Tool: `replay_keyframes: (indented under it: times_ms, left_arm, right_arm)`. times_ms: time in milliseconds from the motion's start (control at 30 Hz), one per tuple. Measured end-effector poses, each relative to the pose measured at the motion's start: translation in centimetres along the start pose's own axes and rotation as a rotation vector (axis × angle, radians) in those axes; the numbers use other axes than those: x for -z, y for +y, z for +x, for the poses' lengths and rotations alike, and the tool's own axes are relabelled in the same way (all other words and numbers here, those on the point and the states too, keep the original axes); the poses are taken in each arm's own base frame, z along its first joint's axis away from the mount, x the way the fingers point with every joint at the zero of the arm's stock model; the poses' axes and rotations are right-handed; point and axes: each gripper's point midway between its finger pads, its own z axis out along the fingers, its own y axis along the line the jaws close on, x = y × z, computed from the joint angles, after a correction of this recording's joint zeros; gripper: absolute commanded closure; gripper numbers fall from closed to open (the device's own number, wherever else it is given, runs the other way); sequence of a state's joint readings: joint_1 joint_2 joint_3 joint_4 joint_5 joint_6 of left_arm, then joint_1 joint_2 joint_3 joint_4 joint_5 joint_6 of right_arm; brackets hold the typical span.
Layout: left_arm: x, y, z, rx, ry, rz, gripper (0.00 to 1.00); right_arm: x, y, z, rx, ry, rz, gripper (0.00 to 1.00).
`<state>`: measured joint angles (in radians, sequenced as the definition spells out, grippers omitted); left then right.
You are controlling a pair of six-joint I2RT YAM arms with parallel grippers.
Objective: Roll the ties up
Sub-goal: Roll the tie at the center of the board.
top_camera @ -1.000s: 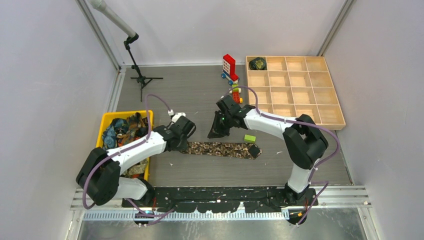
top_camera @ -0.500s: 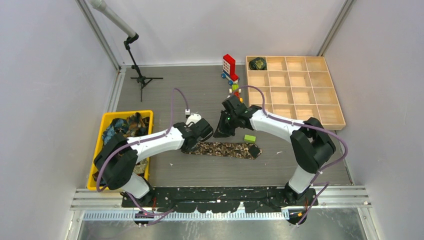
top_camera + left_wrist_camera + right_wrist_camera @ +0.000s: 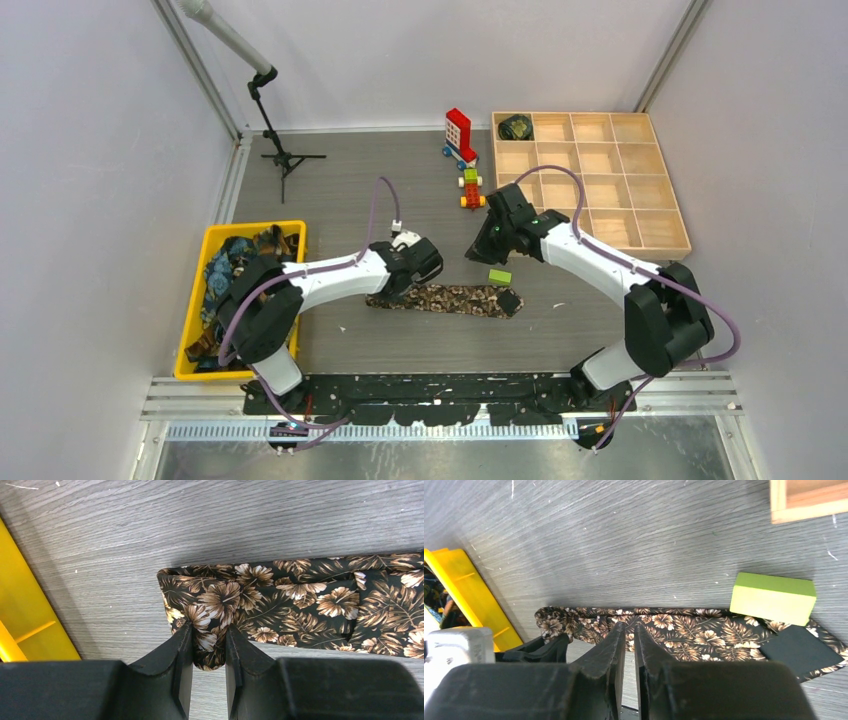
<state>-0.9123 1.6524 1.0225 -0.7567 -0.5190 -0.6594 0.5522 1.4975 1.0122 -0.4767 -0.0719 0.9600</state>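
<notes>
With my left gripper (image 3: 207,647) pinching the leaf-print tie (image 3: 300,600) end, right gripper (image 3: 629,645) hovering nearly closed and empty, I judge rolling starts: next, turn the end over

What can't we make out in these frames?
- Tie left end: top view, left gripper covers it.
- Pinched fold depth: left wrist view, fingers hide it.
- Yellow bin contents: top view, left arm overlaps; too small to count.
</notes>
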Motion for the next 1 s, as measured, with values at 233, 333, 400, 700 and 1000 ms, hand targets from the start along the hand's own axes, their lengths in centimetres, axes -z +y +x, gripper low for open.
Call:
replay_keyframes:
  times_ms: [233, 333, 400, 700, 1000]
  left_arm:
    - [-0.2, -0.6, 0.0, -0.075, 0.032, 0.009, 0.70]
    - [-0.2, -0.8, 0.1, -0.095, 0.037, 0.022, 0.66]
    - [-0.1, -0.9, 0.1, -0.105, 0.039, 0.034, 0.64]
    - [0.5, -1.7, 0.1, -0.115, 0.046, 0.097, 0.58]
    - [2.2, -2.4, -0.5, -0.086, 0.022, 0.183, 0.58]
  right_arm:
    - [1.0, 0.0, -0.7, -0.016, -0.030, -0.014, 0.79]
    - [1.0, 0.1, -0.7, -0.017, -0.028, -0.015, 0.78]
    - [1.0, 0.1, -0.6, -0.016, -0.025, -0.018, 0.78]
    - [1.1, 0.4, -0.3, -0.021, -0.007, -0.031, 0.77]
    - [0.3, 1.3, 0.9, -0.008, 0.031, -0.045, 0.76]
